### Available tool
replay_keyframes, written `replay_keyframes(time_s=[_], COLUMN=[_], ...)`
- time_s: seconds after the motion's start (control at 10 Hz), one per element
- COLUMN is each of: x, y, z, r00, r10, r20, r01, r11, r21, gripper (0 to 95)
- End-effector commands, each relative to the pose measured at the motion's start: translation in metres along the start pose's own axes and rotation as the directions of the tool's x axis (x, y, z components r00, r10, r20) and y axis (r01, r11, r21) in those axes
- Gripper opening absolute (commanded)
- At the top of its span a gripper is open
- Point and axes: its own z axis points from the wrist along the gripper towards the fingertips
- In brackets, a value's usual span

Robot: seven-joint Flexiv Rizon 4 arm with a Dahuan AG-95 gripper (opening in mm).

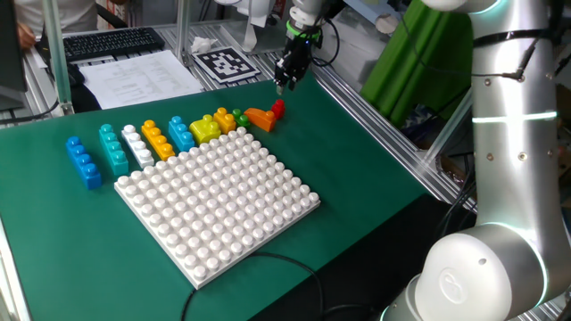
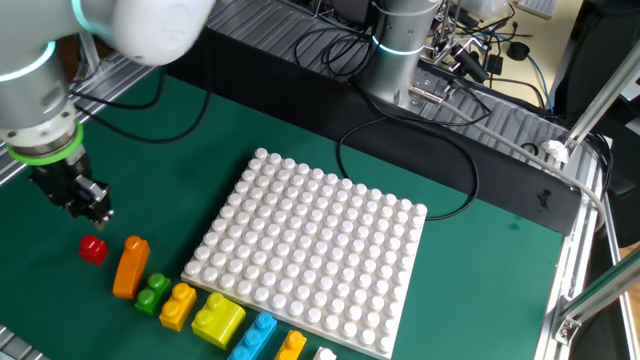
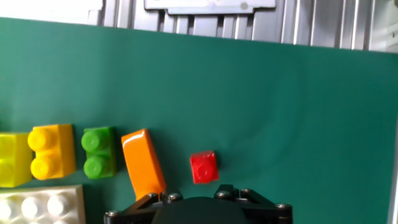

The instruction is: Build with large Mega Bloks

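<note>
The large Mega Bloks lie in a row along the far edge of the white baseplate (image 1: 219, 201): blue (image 1: 83, 162), teal (image 1: 113, 149), white (image 1: 136, 145), orange (image 1: 158, 141), light blue (image 1: 181, 134), yellow (image 1: 204, 129) and green (image 1: 239, 117). An orange sloped brick (image 1: 260, 118) stands upright. A small red brick (image 1: 278, 108) ends the row. My gripper (image 1: 284, 86) hangs above the mat just beyond the red brick (image 2: 93, 249), its jaws slightly apart and holding nothing. The hand view shows the red brick (image 3: 204, 167) and the orange brick (image 3: 143, 163) just ahead of the hand; the fingertips are hidden there.
A printed marker card (image 1: 226, 62), papers (image 1: 134, 76) and a keyboard (image 1: 111, 42) sit past the mat's far edge. Metal rails (image 1: 375, 116) border the mat on the right. A black cable (image 2: 400, 150) curls near the baseplate (image 2: 315, 250).
</note>
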Motion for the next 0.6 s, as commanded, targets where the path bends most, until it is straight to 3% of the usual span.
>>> replay_keyframes(time_s=[0.1,0.5,0.6], x=[0.0045,0.0045,0.0045], y=[0.002,0.0019,0.0019], z=[-0.0009,-0.001,-0.001], r00=[1.0,1.0,1.0], r10=[-0.009,-0.006,0.001], r20=[-0.002,-0.003,-0.021], r01=[0.009,0.006,-0.001], r11=[1.0,1.0,1.0], r21=[-0.005,0.001,-0.004], gripper=[38.0,38.0,38.0])
